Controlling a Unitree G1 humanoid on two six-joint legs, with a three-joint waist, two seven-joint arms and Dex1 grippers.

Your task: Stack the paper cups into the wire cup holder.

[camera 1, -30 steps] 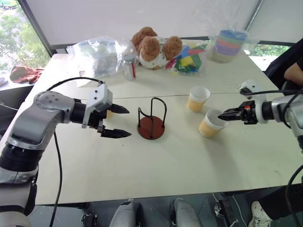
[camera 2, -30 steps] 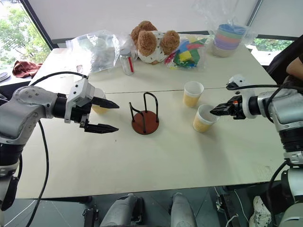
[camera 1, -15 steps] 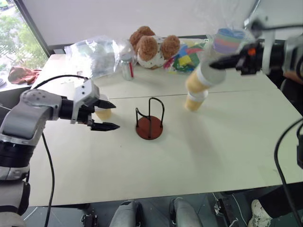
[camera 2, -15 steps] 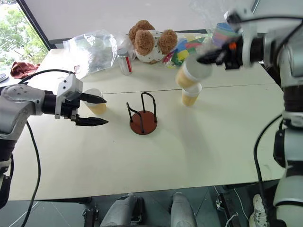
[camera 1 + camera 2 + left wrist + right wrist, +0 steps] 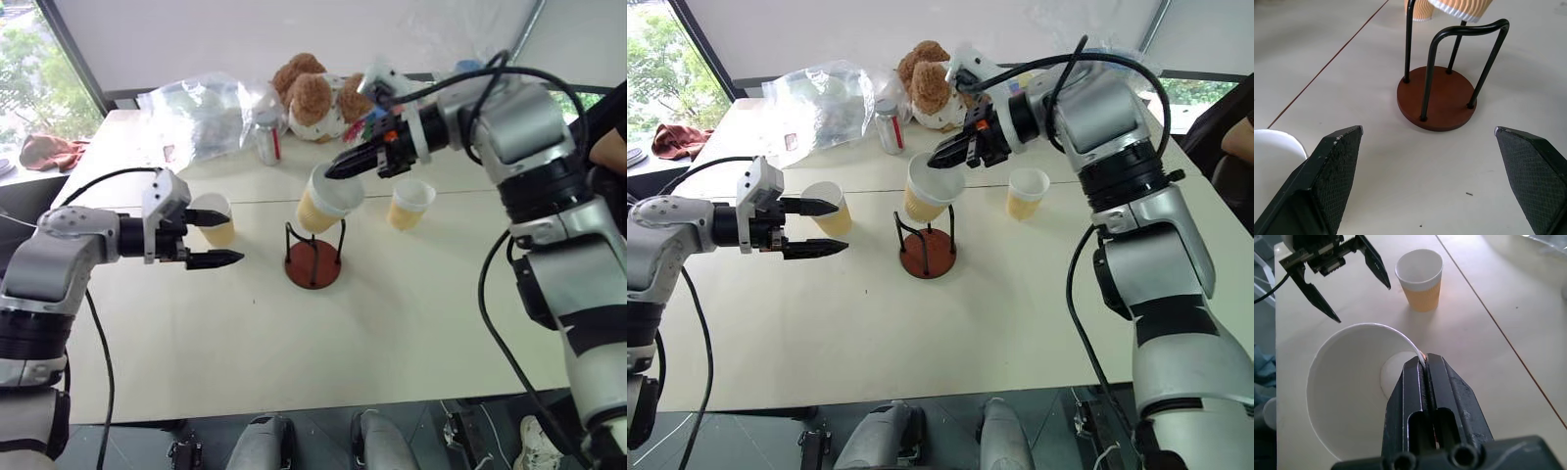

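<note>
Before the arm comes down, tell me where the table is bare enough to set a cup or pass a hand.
Bare: the near half of the table, in front of the wire cup holder, and the stretch right of the standing paper cup. Crowded: the far edge, with clear bag, teddy bear and toys, and the middle, where the right gripper holds a cup above the holder.

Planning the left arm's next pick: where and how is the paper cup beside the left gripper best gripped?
Grip the paper cup by its white rim, one finger inside and one outside, coming from above. It stands upright on the table with its mouth open upward, and the right gripper carries its own cup that way. The open left gripper sits beside it, so it would likely need to rise first.
</note>
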